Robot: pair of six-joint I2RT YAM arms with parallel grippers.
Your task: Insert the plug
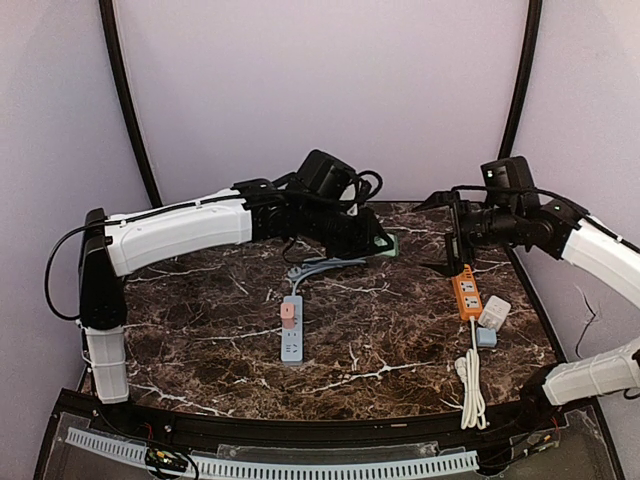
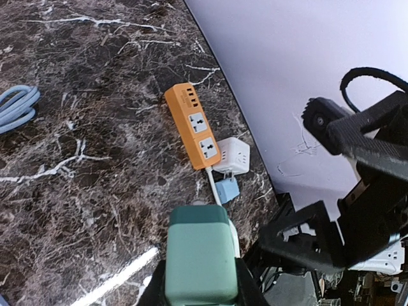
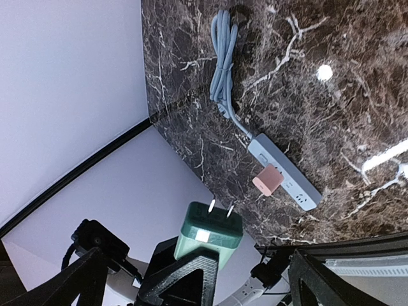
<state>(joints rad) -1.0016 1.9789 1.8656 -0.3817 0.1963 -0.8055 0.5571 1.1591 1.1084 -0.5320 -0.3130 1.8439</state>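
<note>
Above the far middle of the surface (image 1: 200, 345), the green plug (image 1: 386, 245) hangs clear of everything, clamped by its body in the left gripper (image 1: 374, 240), whose jaws are closed tight on its two sides. The right wrist view shows its two flat prongs bare and pointing out, away from those jaws. The orange power strip (image 1: 467, 293) lies to the right of the plug and nearer, flat on the surface. Its long axis runs from far to near, and its two large sockets face up, unoccupied, in the left wrist view. Seen from the left wrist, the plug's nose points roughly along the line toward that strip, but I judge the grey strip the likelier target. The left arm would then need to carry the plug left and near, and tip the prongs downward over a socket. The grey power strip (image 1: 291, 335), with a pink plug (image 1: 288, 312) already seated in it, lies to the left and nearer, also lengthwise far to near. The right gripper (image 1: 441, 235) hovers over the far end of the orange strip with its jaws spread wide and nothing between them. It is the nearer arm to that strip.
</note>
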